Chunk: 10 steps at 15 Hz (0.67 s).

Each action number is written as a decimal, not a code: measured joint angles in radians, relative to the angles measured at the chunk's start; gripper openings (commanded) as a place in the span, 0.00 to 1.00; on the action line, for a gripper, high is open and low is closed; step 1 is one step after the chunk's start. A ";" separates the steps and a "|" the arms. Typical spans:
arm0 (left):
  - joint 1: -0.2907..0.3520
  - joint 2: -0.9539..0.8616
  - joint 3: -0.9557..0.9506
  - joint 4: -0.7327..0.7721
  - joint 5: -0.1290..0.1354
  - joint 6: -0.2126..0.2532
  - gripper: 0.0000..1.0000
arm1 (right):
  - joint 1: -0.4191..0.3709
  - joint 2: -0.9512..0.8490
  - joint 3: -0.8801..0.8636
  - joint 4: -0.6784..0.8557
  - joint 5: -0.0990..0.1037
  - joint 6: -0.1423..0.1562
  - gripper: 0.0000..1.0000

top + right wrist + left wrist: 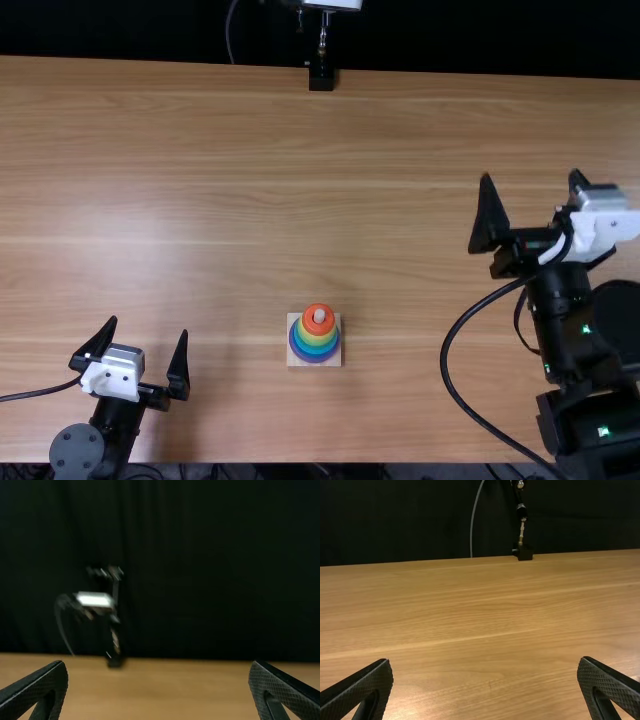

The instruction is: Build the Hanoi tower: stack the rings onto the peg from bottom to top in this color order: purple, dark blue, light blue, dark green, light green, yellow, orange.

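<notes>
Surface (200, 200), left to right: left gripper (148, 328), fingers released, wide apart; one stack of rings (312, 345), at least five, orange uppermost, on one peg (319, 316) and square base (293, 361); one far-edge stand (321, 78); one bowed black cable (450, 325); right gripper (531, 175), fingers likewise released.

In the top view, smooth wood across the worktop (200, 180), streaked with grain, softly glossy at the left of the frame. Low centre, smooth, satin-looking rings (316, 351) around a smooth peg (319, 316), over a flat, matt base (294, 362), wood by the look of it. Along the top, matt cloth in the curtain (480, 35). Top centre, shiny metal in the rod (323, 38), dull finish on its foot (321, 79). Lower left and right, smooth, plastic-looking covers (112, 373) behind the left hand (148, 326) and right hand (531, 174). In both wrist views, matt pads (360, 690), rough with fine texture.
</notes>
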 measured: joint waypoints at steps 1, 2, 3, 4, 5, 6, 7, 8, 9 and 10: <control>0.000 0.000 0.000 0.000 0.000 -0.001 1.00 | -0.031 -0.043 -0.085 -0.013 -0.004 0.001 1.00; 0.000 0.000 0.000 0.000 0.000 0.000 1.00 | -0.060 -0.101 -0.160 -0.020 -0.010 0.000 1.00; 0.000 0.000 0.000 0.000 0.000 0.000 1.00 | -0.092 -0.176 -0.226 -0.019 -0.015 0.001 1.00; 0.000 0.000 0.000 0.000 0.000 -0.001 1.00 | -0.119 -0.276 -0.291 -0.018 -0.026 0.001 1.00; 0.000 0.000 0.000 0.000 0.000 0.000 1.00 | -0.132 -0.370 -0.347 -0.013 -0.039 0.001 1.00; 0.000 0.000 0.000 0.000 0.000 0.000 1.00 | -0.133 -0.462 -0.403 -0.008 -0.057 0.000 1.00; 0.000 0.000 0.000 0.000 0.000 0.000 1.00 | -0.133 -0.557 -0.474 -0.005 -0.074 0.000 1.00; 0.000 0.000 0.000 0.000 0.000 0.000 1.00 | -0.133 -0.650 -0.557 -0.006 -0.094 0.000 1.00; 0.000 0.000 0.000 0.000 0.000 0.000 1.00 | -0.133 -0.732 -0.629 -0.010 -0.113 0.000 1.00; 0.000 0.000 0.000 0.000 0.000 0.000 1.00 | -0.135 -0.818 -0.701 -0.014 -0.130 0.001 1.00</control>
